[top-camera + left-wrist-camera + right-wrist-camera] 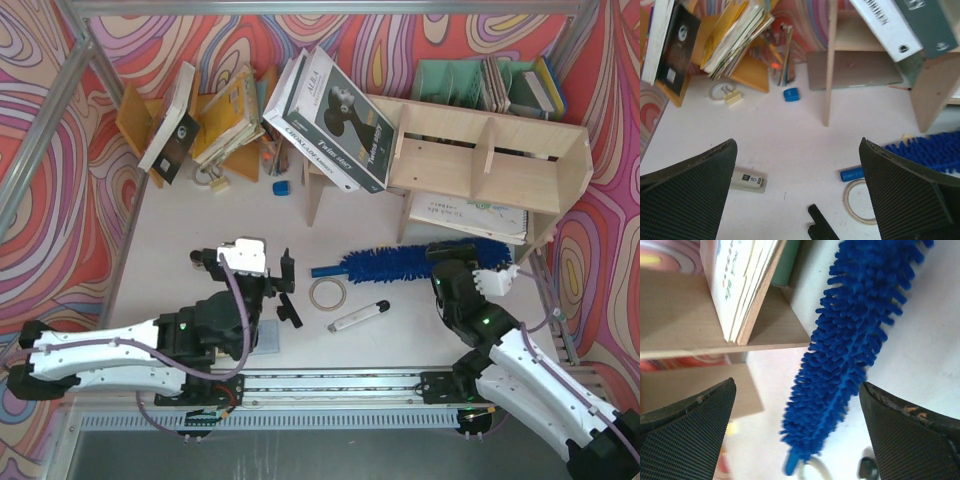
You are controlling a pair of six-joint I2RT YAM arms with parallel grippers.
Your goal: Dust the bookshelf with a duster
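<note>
At the table's far right corner, seen from above, stands the bookshelf (490, 165), with the duster (395, 265) lying on the table just before it. Left wrist: the left pincer (797, 145) gapes wide, empty. Right wrist: the right pincer (797, 385) gapes wide, and the duster lies beyond its fingertips, clear of both.

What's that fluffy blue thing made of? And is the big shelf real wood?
The duster looks like soft microfibre: a dense, matte mass of stubby bright blue strands. Its handle looks smooth and blue, probably plastic. The bookshelf looks like real wood, pale, unpainted and matte, with thin flat boards, so maybe plywood.
</note>
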